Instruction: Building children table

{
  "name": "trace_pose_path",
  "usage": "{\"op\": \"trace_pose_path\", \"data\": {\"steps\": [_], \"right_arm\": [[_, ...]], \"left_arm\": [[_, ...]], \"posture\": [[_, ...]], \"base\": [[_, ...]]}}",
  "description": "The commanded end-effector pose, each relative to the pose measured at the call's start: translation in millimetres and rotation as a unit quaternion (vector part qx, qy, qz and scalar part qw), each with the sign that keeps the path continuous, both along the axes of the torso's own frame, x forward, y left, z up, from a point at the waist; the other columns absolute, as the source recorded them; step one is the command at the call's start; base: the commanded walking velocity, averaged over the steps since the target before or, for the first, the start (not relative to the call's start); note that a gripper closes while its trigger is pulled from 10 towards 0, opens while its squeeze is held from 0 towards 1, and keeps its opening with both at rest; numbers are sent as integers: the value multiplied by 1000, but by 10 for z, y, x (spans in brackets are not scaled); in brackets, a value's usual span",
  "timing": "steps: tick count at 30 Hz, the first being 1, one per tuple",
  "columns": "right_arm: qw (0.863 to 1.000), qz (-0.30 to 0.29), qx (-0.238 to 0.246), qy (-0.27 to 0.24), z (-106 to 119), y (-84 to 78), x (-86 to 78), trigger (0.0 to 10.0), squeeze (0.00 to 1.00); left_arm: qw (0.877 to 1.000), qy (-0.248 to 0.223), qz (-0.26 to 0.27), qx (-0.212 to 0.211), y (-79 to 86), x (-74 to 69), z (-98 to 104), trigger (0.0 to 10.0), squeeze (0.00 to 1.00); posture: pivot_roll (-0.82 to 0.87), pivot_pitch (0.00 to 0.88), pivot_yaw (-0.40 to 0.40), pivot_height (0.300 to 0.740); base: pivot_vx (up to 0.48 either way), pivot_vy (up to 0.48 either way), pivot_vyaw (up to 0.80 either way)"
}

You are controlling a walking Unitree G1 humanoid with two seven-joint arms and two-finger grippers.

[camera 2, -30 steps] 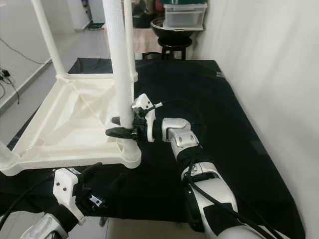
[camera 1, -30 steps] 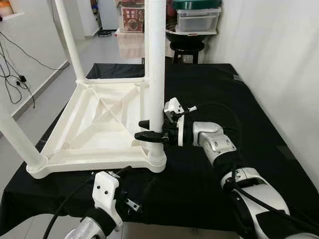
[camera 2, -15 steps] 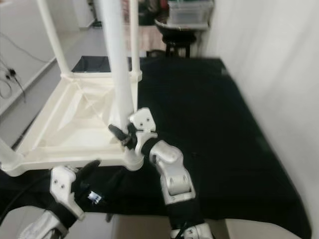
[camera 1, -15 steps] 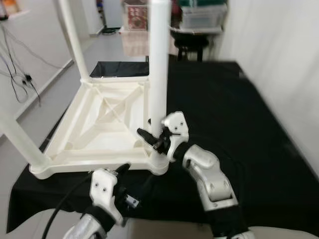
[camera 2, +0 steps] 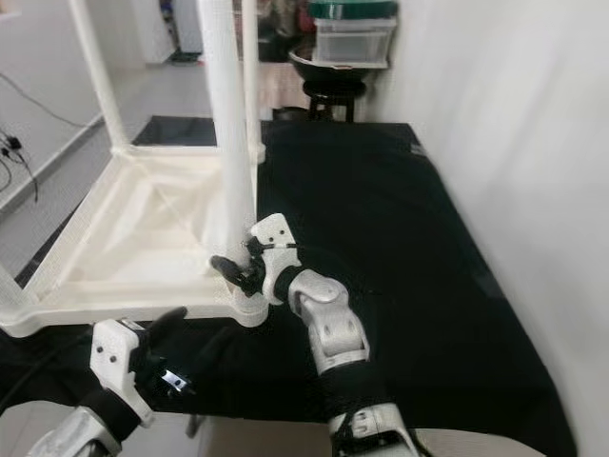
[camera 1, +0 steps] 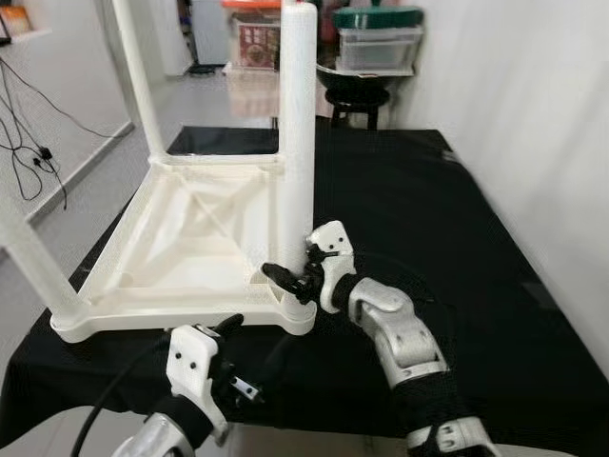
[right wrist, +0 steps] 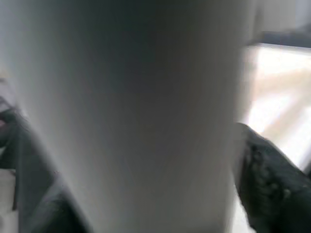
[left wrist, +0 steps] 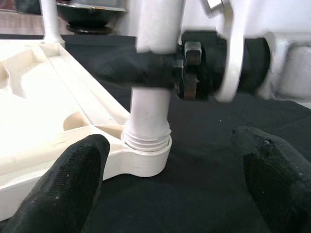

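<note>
A counter draped in black cloth [camera 1: 457, 238] carries an upturned white plastic children's table [camera 1: 181, 248], resting on its top near the front-left edge. The right tool [camera 1: 285, 279] is clamped on the near white tubular leg [camera 1: 295, 143] just above its corner socket. The left tool [left wrist: 165, 179] hovers low in front, fingers apart.
</note>
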State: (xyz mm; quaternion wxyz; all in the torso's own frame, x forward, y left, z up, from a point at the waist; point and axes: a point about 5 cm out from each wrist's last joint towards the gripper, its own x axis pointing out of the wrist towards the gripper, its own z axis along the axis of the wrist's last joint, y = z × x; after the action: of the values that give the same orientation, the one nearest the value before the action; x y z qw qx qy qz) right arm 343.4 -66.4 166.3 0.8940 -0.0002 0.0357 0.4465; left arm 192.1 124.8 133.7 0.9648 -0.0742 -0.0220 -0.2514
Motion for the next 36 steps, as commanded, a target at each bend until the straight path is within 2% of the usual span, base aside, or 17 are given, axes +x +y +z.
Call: {"op": "trace_pose_path", "data": {"steps": [1,4,8,13,14,22,24,26,27,29,30,31,32,33,34,35,36], "right_arm": [[996,73,33,-31,223,17,45,10000,0],[993,112,28,-34,243,-3,57,10000,0],[976,215,-38,-3,89,-49,112,10000,0],[976,214,-43,5,83,-44,150,10000,0],[979,204,-26,14,111,-35,188,235,0],[977,210,18,36,161,-81,240,0,0],[976,214,24,41,88,-197,209,0,0],[976,214,24,41,88,-197,209,0,0],[976,216,11,33,-17,-322,141,0,0],[978,206,-1,26,-82,-370,89,0,0],[985,167,-15,30,-190,-384,9,0,0],[987,158,-17,33,-207,-373,-2,0,0],[997,0,-68,28,-320,-318,14,0,0],[984,-148,-97,32,-387,-353,-43,0,0],[984,-148,-97,32,-387,-353,-43,0,0],[959,-257,-116,36,-419,-436,-106,0,0],[958,-263,-110,40,-424,-370,-252,0,0]], "left_arm": [[1000,4,2,1,5,6,-30,10000,0],[1000,4,2,1,1,9,-32,10000,0],[1000,4,3,-1,-12,17,-36,10000,0],[1000,4,3,0,-17,16,-38,10000,0],[1000,4,4,-1,-18,14,-38,10000,0],[1000,5,5,-1,-24,-2,-40,10000,0],[1000,5,4,-2,-32,-12,-40,10000,0],[1000,5,4,-2,-32,-12,-40,10000,0],[1000,5,4,-3,-34,-23,-34,10000,0],[1000,5,4,-3,-33,-30,-32,10000,0],[1000,5,4,-4,-26,-45,-26,10000,0],[1000,5,4,-4,-20,-52,-25,10000,0],[1000,5,5,-3,-3,-55,-19,10000,0],[1000,4,6,-3,10,-55,-14,10000,0],[1000,4,6,-3,10,-55,-14,10000,0],[1000,4,6,-3,19,-55,-10,10000,0],[1000,5,6,-2,25,-55,-14,10000,0]], "posture": [[-6,10,-34,740],[-6,9,-35,740],[15,3,-39,740],[18,3,-40,740],[27,4,-45,740],[28,8,-43,740],[21,12,-38,740],[21,12,-38,740],[2,26,-41,740],[1,28,-44,740],[0,35,-54,740],[0,36,-54,740],[-8,46,-46,740],[-14,53,-40,740],[-14,53,-40,740],[-14,53,-40,740],[-28,57,-23,740]], "base": [[0,0,0],[0,0,0],[0,0,0],[0,0,0],[0,0,0],[0,0,0],[0,0,0],[0,0,0],[0,0,0],[0,0,0],[0,0,0],[0,0,0],[0,0,0],[0,0,0],[0,0,0],[0,0,0],[0,0,0]]}}
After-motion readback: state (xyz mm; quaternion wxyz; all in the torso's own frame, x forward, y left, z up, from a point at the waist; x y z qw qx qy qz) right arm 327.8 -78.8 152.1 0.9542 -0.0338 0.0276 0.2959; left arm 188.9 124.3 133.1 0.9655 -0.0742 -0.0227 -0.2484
